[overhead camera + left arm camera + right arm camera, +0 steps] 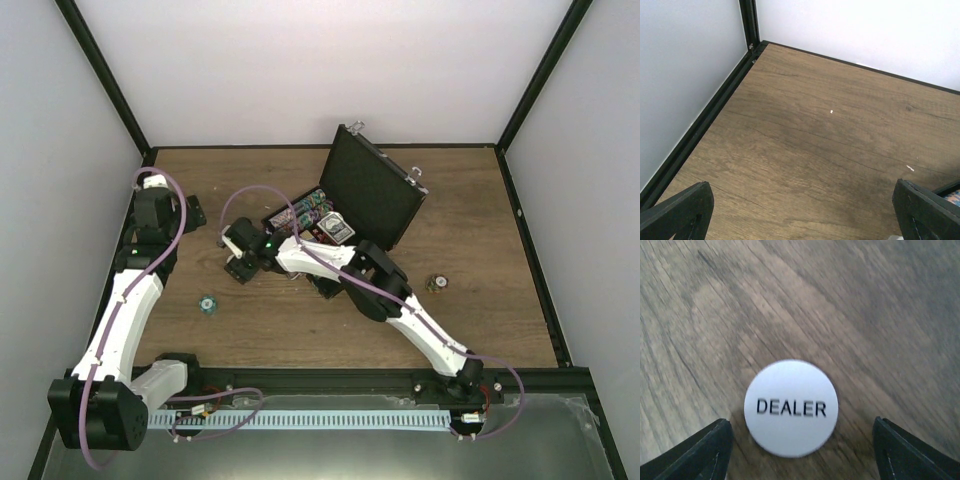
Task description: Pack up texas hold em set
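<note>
The table (pixel 480 240) is brown wood, walled white on three sides; the right arm (pixel 400 310) reaches from its base at the near right diagonally across to left of centre, passing over the near edge of the case (pixel 375 195); the left arm (pixel 125 310) rises along the left wall; the case sits far of centre, its black lid standing open and leaning toward the far right, its base flat on the table; rows of chips (pixel 300 212) fill the left part of the base, and the deck (pixel 335 228) lies just beside them on the right; the right gripper (pixel 800 425) points down at the table just left of the case, fingers spread wide and gripping nothing, with the button (pixel 791 407) lying flat between them, touching neither; the left gripper (pixel 800 200) hangs near the far left corner, likewise spread and empty, with bare wood between its fingers (pixel 680 212); a green chip (pixel 207 304) lies alone on the table near the right gripper, and a second chip (pixel 436 284) lies alone right of the right arm; the button is white, round, and printed DEALER in black.
</note>
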`<state>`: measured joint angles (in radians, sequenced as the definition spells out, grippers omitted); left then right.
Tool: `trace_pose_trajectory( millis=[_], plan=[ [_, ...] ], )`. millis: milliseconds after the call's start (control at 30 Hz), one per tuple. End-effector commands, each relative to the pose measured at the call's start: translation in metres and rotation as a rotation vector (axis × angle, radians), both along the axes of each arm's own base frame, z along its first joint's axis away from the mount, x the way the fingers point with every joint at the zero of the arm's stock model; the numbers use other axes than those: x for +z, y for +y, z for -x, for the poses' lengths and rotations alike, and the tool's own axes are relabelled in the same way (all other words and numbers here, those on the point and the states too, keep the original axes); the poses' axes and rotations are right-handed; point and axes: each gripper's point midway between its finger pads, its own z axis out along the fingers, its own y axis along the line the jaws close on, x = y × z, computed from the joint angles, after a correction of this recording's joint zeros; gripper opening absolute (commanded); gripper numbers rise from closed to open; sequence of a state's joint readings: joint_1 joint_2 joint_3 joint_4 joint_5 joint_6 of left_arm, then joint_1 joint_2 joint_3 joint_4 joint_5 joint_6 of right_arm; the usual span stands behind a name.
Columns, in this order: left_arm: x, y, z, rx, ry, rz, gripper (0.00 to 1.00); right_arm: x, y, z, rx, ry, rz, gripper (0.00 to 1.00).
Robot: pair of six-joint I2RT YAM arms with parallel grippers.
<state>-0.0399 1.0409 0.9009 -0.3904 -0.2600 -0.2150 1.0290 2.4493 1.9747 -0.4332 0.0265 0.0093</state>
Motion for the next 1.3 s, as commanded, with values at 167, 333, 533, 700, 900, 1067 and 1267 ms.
trace_pose_trajectory(
  millis=[167,333,533,700,900,1067,1267],
  plan=[
    [0.004,0.0,-0.001,0.001,-0.022,0.012,1.0,-0.05,0.0,0.002,0.034,0.018,0.101,0.68],
    [0.004,0.0,-0.001,0.0,-0.022,0.013,1.0,-0.052,-0.002,0.004,0.029,0.029,0.112,0.6],
    [0.004,0.0,-0.001,0.0,-0.021,0.012,1.0,-0.045,-0.009,0.005,0.016,0.028,0.119,0.54],
    [0.003,0.0,-0.001,-0.001,-0.018,0.011,1.0,-0.032,-0.019,0.011,-0.003,0.036,0.117,0.51],
    [0.003,-0.001,-0.001,-0.004,-0.018,0.015,1.0,-0.008,-0.05,0.026,-0.052,0.047,0.106,0.49],
    [0.002,-0.002,-0.001,-0.009,-0.018,0.019,1.0,0.018,-0.07,0.037,-0.088,0.038,0.051,0.49],
    [0.0,-0.003,-0.001,-0.012,-0.012,0.021,1.0,0.042,-0.071,0.04,-0.1,0.036,-0.013,0.49]
  ],
)
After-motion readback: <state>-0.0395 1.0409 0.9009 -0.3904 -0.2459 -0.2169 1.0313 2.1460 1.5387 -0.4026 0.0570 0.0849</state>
